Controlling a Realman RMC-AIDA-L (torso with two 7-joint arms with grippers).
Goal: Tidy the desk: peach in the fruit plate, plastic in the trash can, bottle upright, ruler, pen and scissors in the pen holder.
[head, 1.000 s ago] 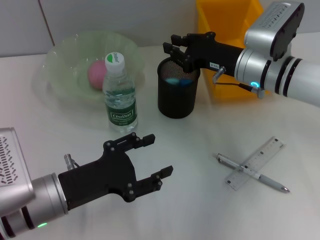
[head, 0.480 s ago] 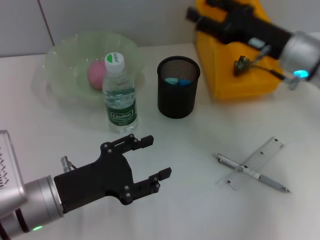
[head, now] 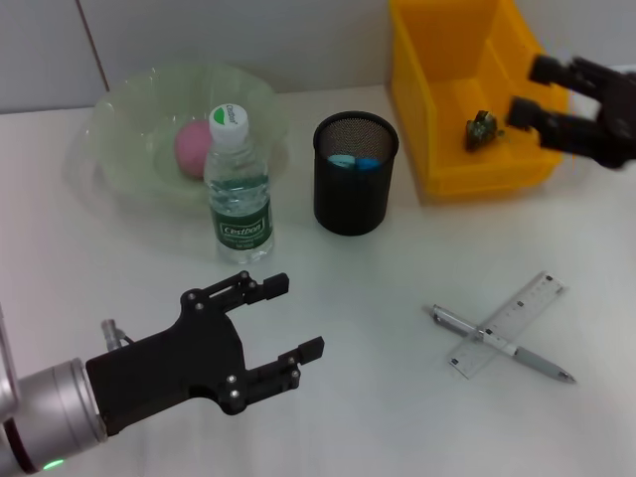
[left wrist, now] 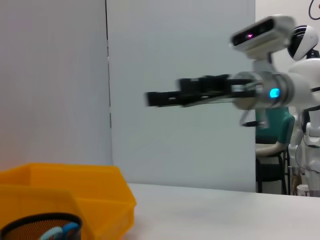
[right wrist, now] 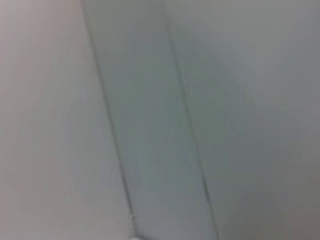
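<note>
Two grippers are in view, each with bare surface [head: 378, 378] near it. The left gripper [head: 281, 318] hangs low over the near left part of the white surface, its black fingers [head: 260, 286] spread wide and holding nothing; the stretch in front of it toward the pen and ruler is open. The right gripper [head: 543, 91] is raised at the far right edge, over the right side of the yellow bin [head: 437, 169], its fingers [head: 526, 114] parted and empty.

The peach [head: 193, 147], round and pink, lies in the fruit plate [head: 119, 109], a pale green translucent bowl with a wavy rim at the far left. Just in front of it the bottle [head: 238, 189] stands upright, clear plastic with a green label and white cap. To its right stands the pen holder [head: 355, 189], a black mesh cylinder with blue scissor handles [head: 354, 161] showing inside. The yellow bin, smooth plastic with angled walls, sits just right of the holder, and a small dark object [head: 482, 127] lies in it.

The clear ruler [head: 509, 323] and the silver pen [head: 502, 345] lie crossed on the near right of the surface, touching, well apart from both grippers.
</note>
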